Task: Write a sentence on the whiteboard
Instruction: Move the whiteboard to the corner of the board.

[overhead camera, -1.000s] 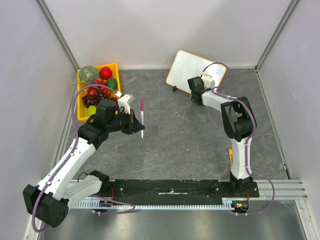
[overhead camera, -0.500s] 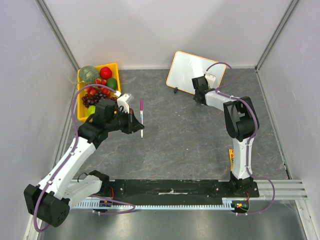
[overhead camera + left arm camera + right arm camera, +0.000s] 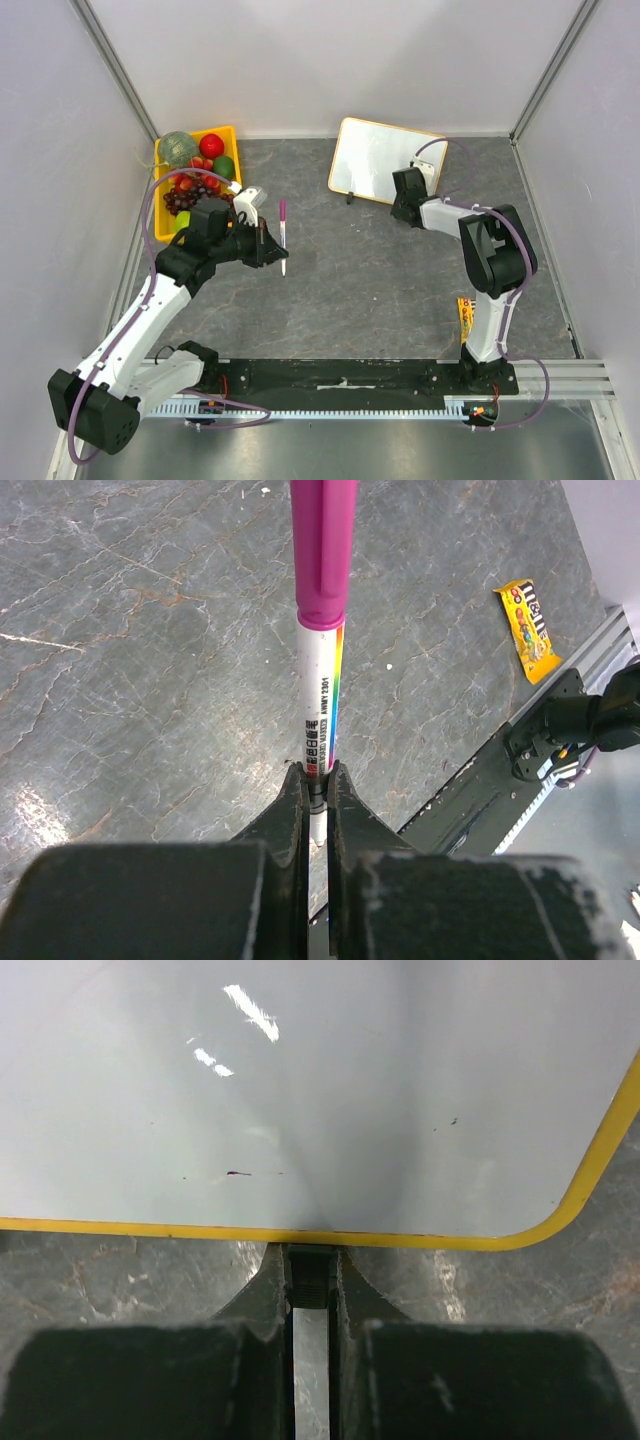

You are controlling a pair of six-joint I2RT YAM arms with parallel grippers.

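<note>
1. The left arm is reaching up from the near left corner of the gray table (image 3: 380, 290). Its elbow is bent, and its wrist is pointing to the right, toward the middle of the table.
2. The left claw (image 3: 318, 780) is squeezing tight on the white end of a marker (image 3: 284, 232). The two fingers are pressing on it from both sides.
3. The marker is wearing its pink cap (image 3: 323, 540). From above, the capped end is pointing toward the back wall.
4. The right arm is standing up from the near right side. It is bending over at the elbow and stretching back and to the left.
5. The right claw (image 3: 311, 1260) is pinching a small black clip (image 3: 310, 1272) on the yellow edge of the whiteboard (image 3: 375, 157). Its fingers are pressed close together on the clip.
6. The whiteboard is sitting at the far side of the table, right of the middle and near the back wall. I cannot tell if it is lying flat or being lifted a bit.
7. The face of the whiteboard is looking white and shiny, with a few tiny dark specks.
8. A yellow basket (image 3: 232, 135) with fruit inside is sitting at the far left, behind the left claw.
9. A yellow candy packet (image 3: 528, 630) is lying on the table near the base of the right arm.
</note>
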